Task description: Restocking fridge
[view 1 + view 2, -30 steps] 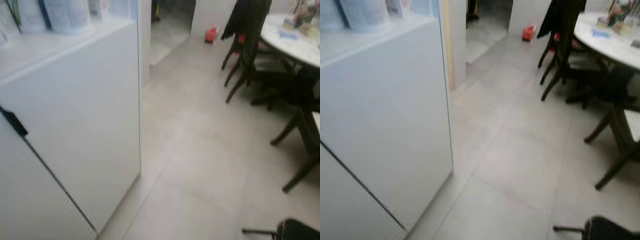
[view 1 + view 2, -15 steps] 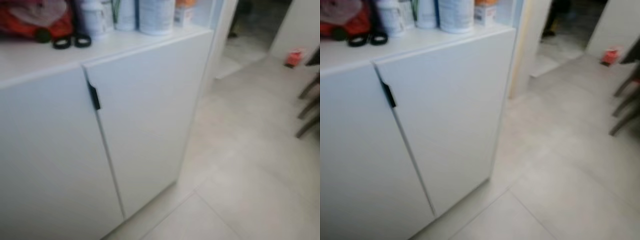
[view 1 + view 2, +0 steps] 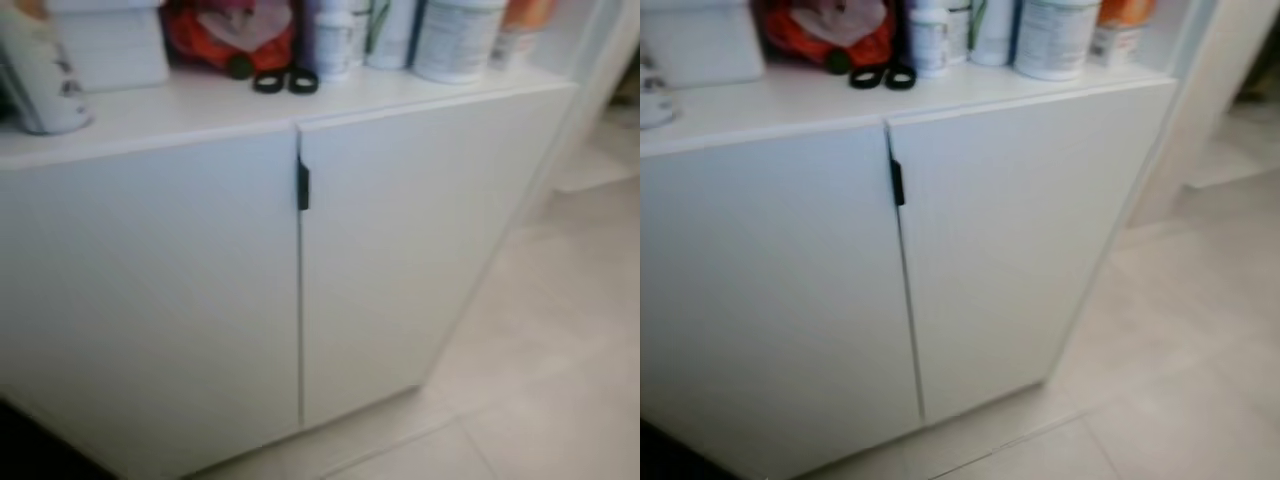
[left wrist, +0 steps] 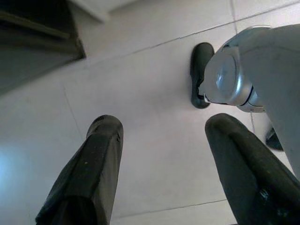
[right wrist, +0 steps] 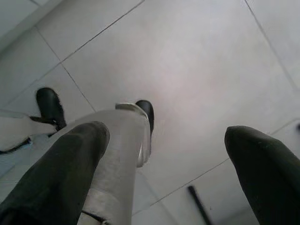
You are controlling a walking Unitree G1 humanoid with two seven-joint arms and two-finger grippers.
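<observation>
Both hands, left hand (image 4: 159,164) and right hand (image 5: 164,173), hung spread and empty; it needed to keep turning left past the white two-door cabinet (image 3: 300,290) at frame centre.

A low white cabinet (image 3: 400,260) stands on a pale tiled floor (image 3: 560,400). It has two shut doors and a small black handle (image 3: 302,186) where they meet. On its flat top sit white tubs (image 3: 455,35), a small white bottle (image 3: 335,42), an orange and red bundle (image 3: 228,30), two little black rings (image 3: 285,80), and a white box (image 3: 108,45).
</observation>
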